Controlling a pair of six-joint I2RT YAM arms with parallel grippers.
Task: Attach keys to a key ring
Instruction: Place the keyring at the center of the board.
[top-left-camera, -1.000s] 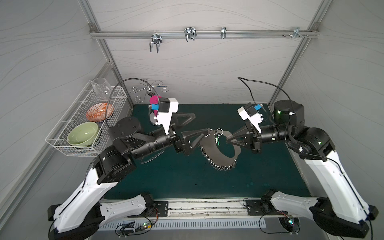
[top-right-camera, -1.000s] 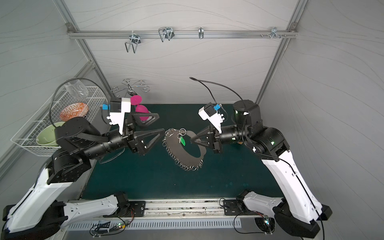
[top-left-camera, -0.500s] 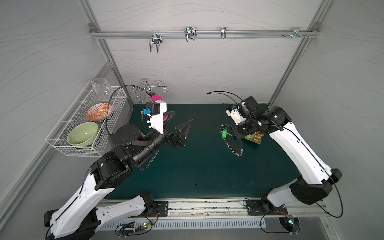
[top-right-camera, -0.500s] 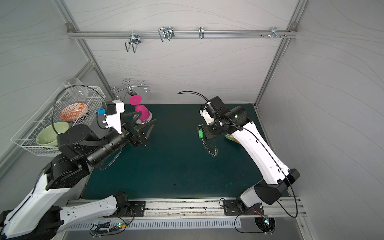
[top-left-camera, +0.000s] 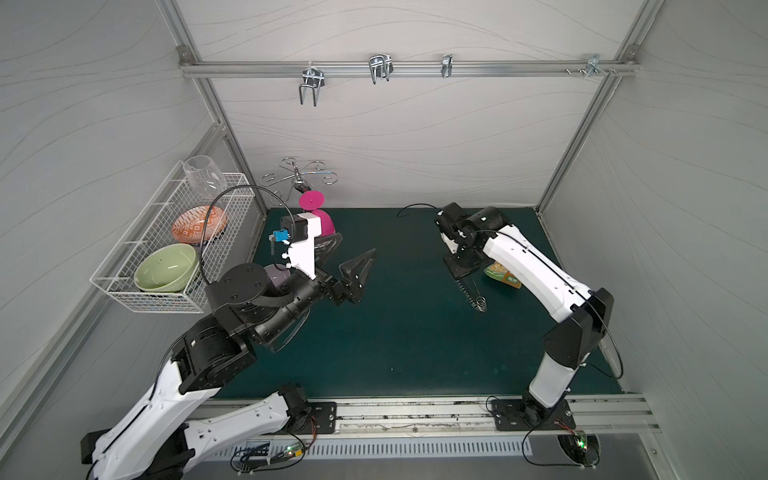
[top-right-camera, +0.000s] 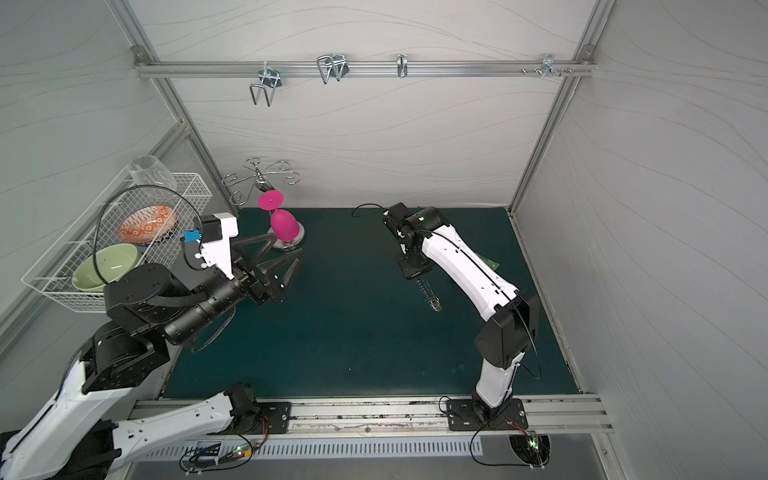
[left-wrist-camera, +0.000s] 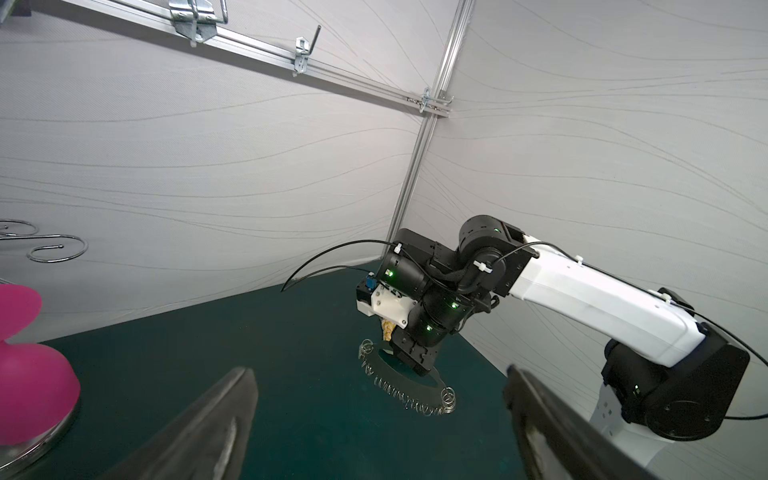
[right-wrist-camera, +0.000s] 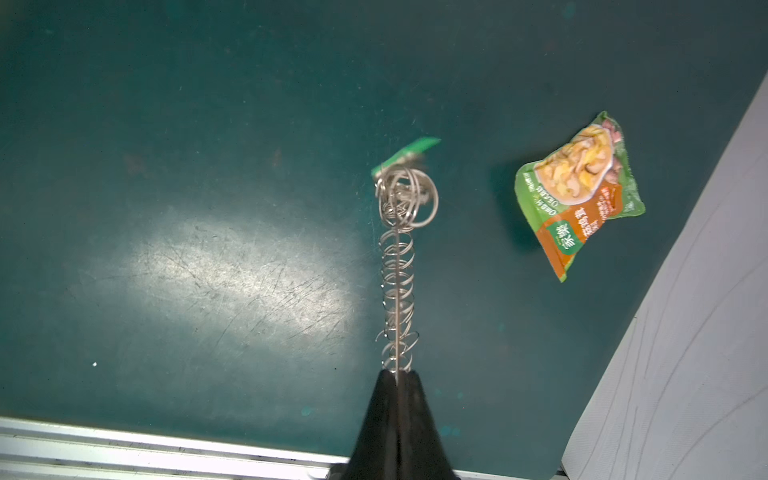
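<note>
Edge-on key ring (right-wrist-camera: 397, 282) is clamped at its near rim by right gripper (right-wrist-camera: 397, 379), presumably so green key (right-wrist-camera: 405, 154) hangs free beyond the jaws; left gripper (top-left-camera: 357, 244) is spread, empty.

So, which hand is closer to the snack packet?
The right. The right hand, shut on the key ring, is just beside the snack packet, not touching it. The left hand, open, is far across the mat, near the pink glass.

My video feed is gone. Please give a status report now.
Left pincer open, empty. Right pincer shut on key ring, green key at its far end. Snack packet beside, apart.
</note>
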